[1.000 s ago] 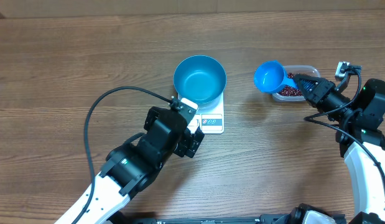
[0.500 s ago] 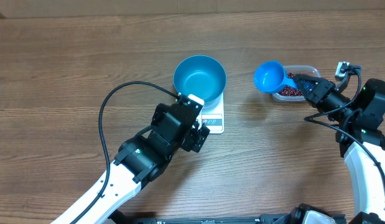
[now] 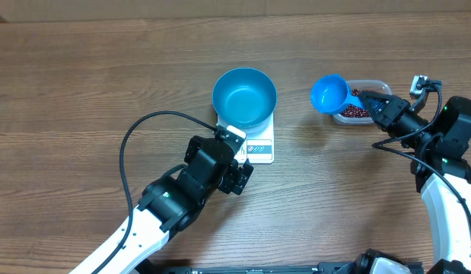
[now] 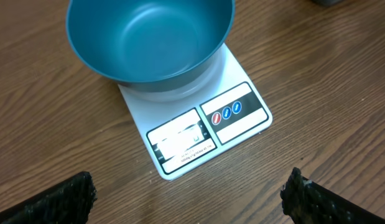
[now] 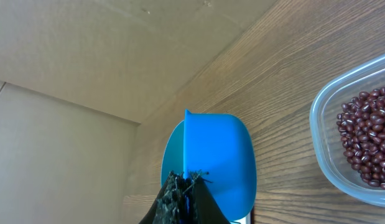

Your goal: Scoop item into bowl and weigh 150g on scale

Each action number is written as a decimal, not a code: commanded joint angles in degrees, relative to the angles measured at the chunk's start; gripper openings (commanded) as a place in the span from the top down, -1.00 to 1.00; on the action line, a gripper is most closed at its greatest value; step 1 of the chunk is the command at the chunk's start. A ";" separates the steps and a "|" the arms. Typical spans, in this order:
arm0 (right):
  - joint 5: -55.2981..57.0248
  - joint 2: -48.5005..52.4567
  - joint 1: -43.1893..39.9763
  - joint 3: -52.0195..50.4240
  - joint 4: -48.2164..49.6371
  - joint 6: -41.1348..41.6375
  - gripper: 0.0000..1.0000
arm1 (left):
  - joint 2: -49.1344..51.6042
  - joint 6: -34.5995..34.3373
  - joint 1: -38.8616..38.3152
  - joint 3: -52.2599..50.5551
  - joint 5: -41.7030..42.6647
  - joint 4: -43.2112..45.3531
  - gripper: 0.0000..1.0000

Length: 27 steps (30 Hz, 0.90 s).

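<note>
Blue plastic dominated the scene: the bowl [image 3: 244,97] sat squarely on the scale [image 3: 259,145] near the middle of the counter [image 3: 83,84], and its inside showed no beans at all. The beans [image 3: 357,113] lay in a clear tub [image 3: 370,85] to the right of the scale, well apart from it. The scoop [image 3: 329,93] was held between bowl and tub, its cup overlapping the tub's left end in the overhead view and looking bare inside.

The right tool [image 3: 370,101] was clenched on the scoop's handle. The left tool [image 4: 189,180] stood released, jaws wide, hanging just off the scale's display edge and touching nothing. The display [image 4: 180,140] was washed out by glare in the left wrist view, so no reading could be made out.

By these signs the task was at its start: the first scoopful had not been taken, and nothing had been weighed. The next move would call for drawing the cup back over the tub, tipping its lip down into the heap, levelling it, and carrying it across to the bowl without spilling.

The scoop's long axis ran roughly left to right across the counter, the cup end pointing toward the bowl and the handle toward the right arm, with the cup's mouth facing up. The scale's long side ran away from the left arm, label strip and display at the near edge.
</note>
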 commanded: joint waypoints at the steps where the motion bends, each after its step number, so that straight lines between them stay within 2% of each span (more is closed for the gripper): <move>1: 0.33 -0.24 -0.20 1.07 0.17 -0.52 0.93 | -3.54 -0.76 0.35 -0.76 0.07 -0.44 -0.99; 7: 0.33 -0.24 -0.20 1.07 0.13 -0.92 0.93 | -8.96 -1.01 0.33 -5.27 1.64 1.03 -0.99; 14: 0.35 -0.24 -0.20 1.07 -1.01 -1.62 0.93 | -10.54 -1.86 0.37 -9.75 1.36 10.84 -0.99; 27: 0.33 -0.24 -0.20 1.07 -1.07 -1.77 0.92 | -9.07 -1.86 0.35 -9.75 1.42 10.71 -0.99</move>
